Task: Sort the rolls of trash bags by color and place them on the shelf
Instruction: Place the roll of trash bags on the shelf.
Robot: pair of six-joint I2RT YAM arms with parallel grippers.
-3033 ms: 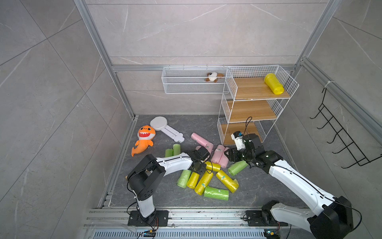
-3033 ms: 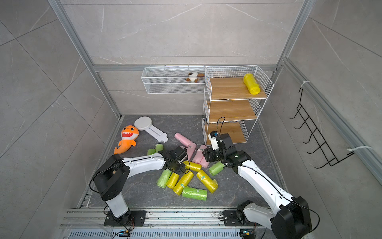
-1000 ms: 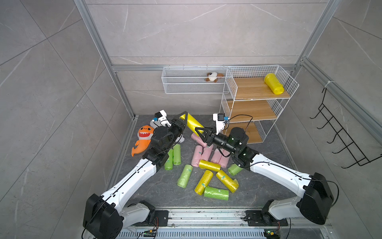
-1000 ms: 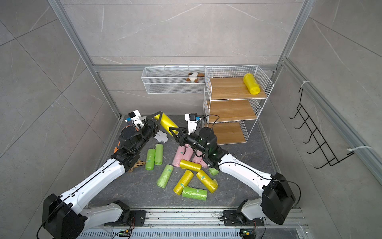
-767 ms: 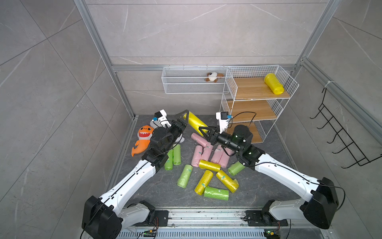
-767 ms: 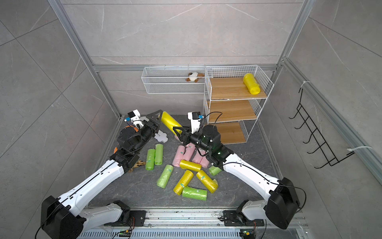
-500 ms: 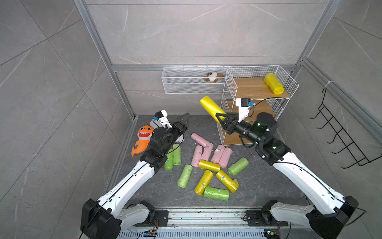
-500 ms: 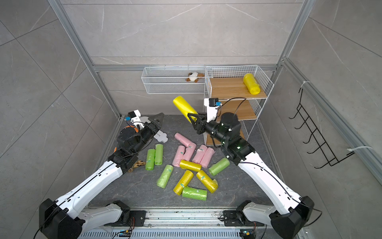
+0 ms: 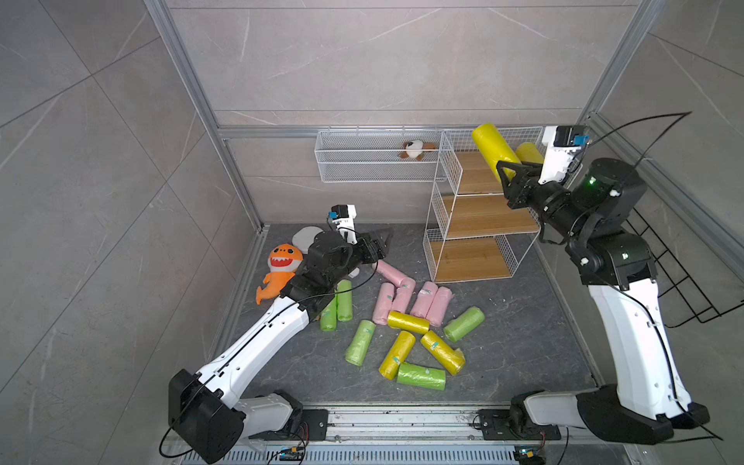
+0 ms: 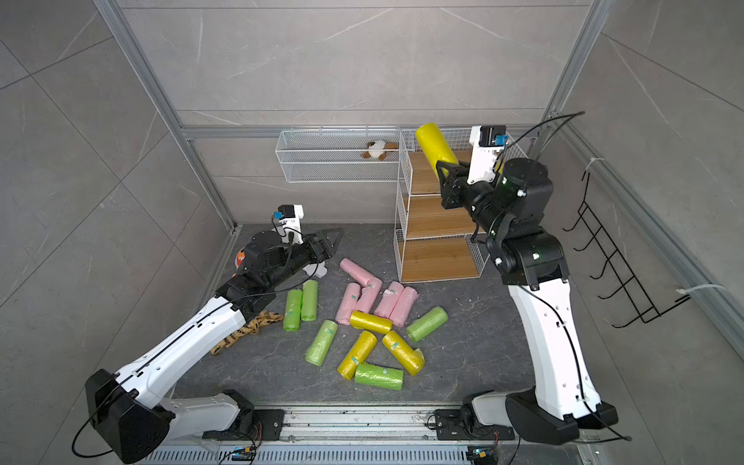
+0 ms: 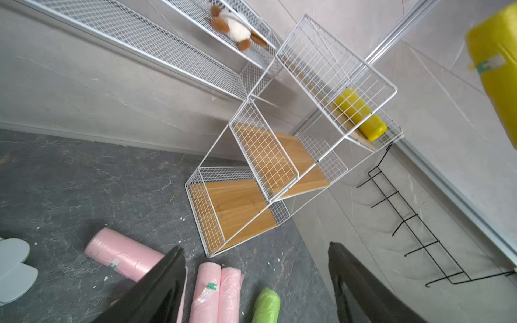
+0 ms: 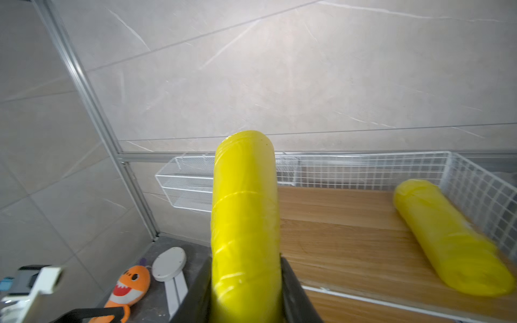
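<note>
Rolls of trash bags (image 9: pixel 406 322): soft film-wrapped cylinders in yellow, pale pink and light green, each with a small teal sticker. Item in transit: one yellow roll (image 9: pixel 493 151), clamped at its lower end by the right gripper (image 9: pixel 510 167) and standing at a slant by the left edge of the top tier (image 9: pixel 479 177) of the shelf (image 9: pixel 437 201), as the top views show it. Change noted: a second ago this roll hung well above the floor between both grippers. It has since passed to the right arm alone and been raised to top-tier height. The left gripper (image 9: pixel 384 241) has let go, its jaws wide and empty, well above the floor near the pink rolls (image 9: pixel 402 296). Reading: the handover is finished and the placing is not yet done; the roll looks ready to be laid down. Already shelved: a second yellow roll (image 12: pixel 447 240), lying beside the mesh at the tier's other end, so yellow appears assigned to this tier. Middle and bottom tiers are bare. Outstanding on the floor: three yellow, five pink and five green rolls (image 9: pixel 420 376), loosely scattered in front of the shelf.
</note>
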